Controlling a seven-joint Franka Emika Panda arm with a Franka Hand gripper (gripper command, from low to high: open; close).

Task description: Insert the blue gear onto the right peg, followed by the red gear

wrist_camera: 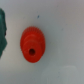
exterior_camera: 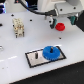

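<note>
Overhead, the gripper (exterior_camera: 59,20), its jaw state unclear, hovers above the red gear (exterior_camera: 60,26), well apart from the beige block (exterior_camera: 18,28).

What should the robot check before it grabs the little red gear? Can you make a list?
1. Blue gear already sitting on the base plate over a peg: ok, as far as the exterior view shows.
2. Red gear lying free on the table, nothing touching it: ok.
3. Hand above the red gear: ok, the wrist view looks almost straight down on it.
4. Hand not yet gripping the gear: ok, though whether it is open: cannot tell.
5. Red gear's centre hole facing up: ok, the dark hole shows.
6. Peg top free above the blue gear for the red one: ok, the dark peg top shows bare.
</note>
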